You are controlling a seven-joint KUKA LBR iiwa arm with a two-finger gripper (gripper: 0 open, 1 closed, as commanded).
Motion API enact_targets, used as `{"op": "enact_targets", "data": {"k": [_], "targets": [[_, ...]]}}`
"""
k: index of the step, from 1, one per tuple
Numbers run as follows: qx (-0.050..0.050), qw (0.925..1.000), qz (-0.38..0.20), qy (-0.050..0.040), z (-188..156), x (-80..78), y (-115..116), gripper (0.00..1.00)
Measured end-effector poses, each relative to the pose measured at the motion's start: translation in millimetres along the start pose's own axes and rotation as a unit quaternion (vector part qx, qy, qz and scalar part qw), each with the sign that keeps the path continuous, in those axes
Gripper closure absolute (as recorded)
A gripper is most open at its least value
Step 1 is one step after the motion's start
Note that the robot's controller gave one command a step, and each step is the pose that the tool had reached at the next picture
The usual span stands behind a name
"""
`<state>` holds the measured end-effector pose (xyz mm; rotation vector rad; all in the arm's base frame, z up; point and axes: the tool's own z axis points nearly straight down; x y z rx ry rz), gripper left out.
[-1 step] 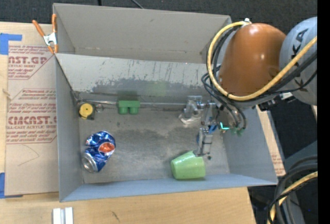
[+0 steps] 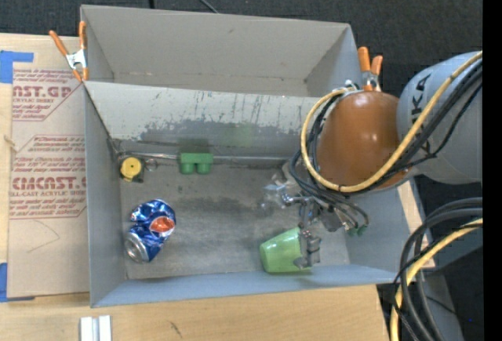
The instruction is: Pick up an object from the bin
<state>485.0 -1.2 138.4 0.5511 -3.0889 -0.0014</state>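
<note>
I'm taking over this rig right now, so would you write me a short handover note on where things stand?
Gripper: down at the right end of the pale green cup, near-right corner of the bin; unclear whether it holds it.
Elsewhere: crushed blue can near left, green block and yellow disc along the far wall.
Done: nothing lifted yet.
Left: secure one thing, raise it clear.

In the bin (image 2: 212,49), can (image 2: 150,230) front-left, block (image 2: 195,163) behind it, cup (image 2: 281,255) front-right
</note>
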Motion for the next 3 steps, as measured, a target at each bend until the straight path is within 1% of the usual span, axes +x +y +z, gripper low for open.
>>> {"op": "enact_targets", "data": {"k": [1, 2, 3], "targets": [[0.002, 0.9999, -0.007, -0.0085, 61, 7.4, -13, 0.00], [0.002, 0.9999, -0.008, -0.0086, 58, 6.9, -13, 1.00], [0.003, 0.9999, 0.009, -0.0068, -149, 2.4, -19, 1.00]]}}
